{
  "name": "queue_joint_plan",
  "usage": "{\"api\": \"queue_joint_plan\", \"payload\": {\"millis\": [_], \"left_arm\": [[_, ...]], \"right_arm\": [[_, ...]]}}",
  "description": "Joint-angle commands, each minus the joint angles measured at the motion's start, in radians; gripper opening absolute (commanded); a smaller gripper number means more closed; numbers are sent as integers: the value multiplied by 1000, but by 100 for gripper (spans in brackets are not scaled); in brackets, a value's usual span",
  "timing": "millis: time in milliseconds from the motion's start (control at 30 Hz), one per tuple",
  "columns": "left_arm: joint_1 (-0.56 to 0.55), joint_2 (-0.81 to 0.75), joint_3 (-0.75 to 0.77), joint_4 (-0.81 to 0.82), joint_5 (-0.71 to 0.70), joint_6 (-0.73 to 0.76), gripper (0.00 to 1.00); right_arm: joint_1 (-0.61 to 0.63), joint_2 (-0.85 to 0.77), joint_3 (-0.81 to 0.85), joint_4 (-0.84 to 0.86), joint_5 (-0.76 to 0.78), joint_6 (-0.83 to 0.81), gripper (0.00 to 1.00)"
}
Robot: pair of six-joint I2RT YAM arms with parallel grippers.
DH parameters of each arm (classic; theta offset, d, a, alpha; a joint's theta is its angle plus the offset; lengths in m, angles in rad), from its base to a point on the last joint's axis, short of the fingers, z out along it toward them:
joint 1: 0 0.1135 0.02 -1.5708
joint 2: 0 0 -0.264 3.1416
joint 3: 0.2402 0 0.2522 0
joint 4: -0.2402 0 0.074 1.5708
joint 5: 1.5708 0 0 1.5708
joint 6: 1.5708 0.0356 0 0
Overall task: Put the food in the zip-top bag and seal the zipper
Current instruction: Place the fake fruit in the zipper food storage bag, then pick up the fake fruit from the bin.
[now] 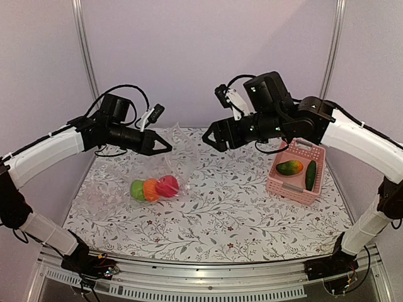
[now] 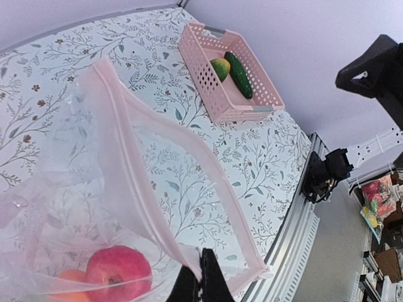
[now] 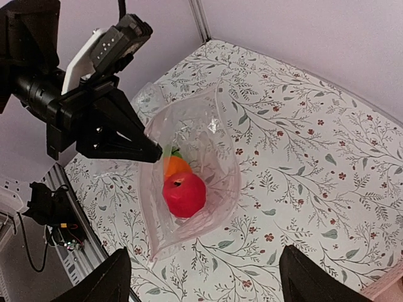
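My left gripper (image 1: pixel 167 146) is shut on the top edge of the zip-top bag (image 1: pixel 179 157) and holds its mouth lifted and open; in the left wrist view the closed fingertips (image 2: pixel 203 267) pinch the pinkish zipper strip (image 2: pixel 138 163). Inside the bag lie the red apple (image 1: pixel 167 185), the orange (image 1: pixel 151 189) and the green apple (image 1: pixel 137 190). The right wrist view looks down into the mouth at the red apple (image 3: pixel 184 194) and orange (image 3: pixel 175 166). My right gripper (image 1: pixel 208 139) is open and empty in the air, up and right of the bag. The mango (image 1: pixel 289 167) and cucumber (image 1: pixel 311 175) lie in the basket.
The pink slatted basket (image 1: pixel 296 189) stands at the right side of the floral table and also shows in the left wrist view (image 2: pixel 208 88). Hazy clear film (image 1: pixel 101 185) lies on the table left of the fruit. A metal rail runs along the near edge.
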Motion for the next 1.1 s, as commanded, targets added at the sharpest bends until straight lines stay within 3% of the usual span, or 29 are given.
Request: {"api": "queue_joint_plan", "payload": {"millis": [0, 300, 500, 933, 1067], "left_arm": [[12, -34, 1, -7, -8, 8, 0], [11, -28, -2, 0, 18, 5, 0], [9, -35, -6, 3, 11, 7, 0], [10, -33, -1, 0, 39, 12, 0], [9, -31, -1, -1, 41, 11, 0]], "right_arm": [[-19, -97, -47, -128, 190, -46, 81], [-233, -223, -216, -167, 252, 57, 81], [-392, -224, -354, -77, 224, 140, 81], [-709, -85, -548, 195, 107, 343, 83], [-743, -10, -548, 224, 125, 406, 85]]}}
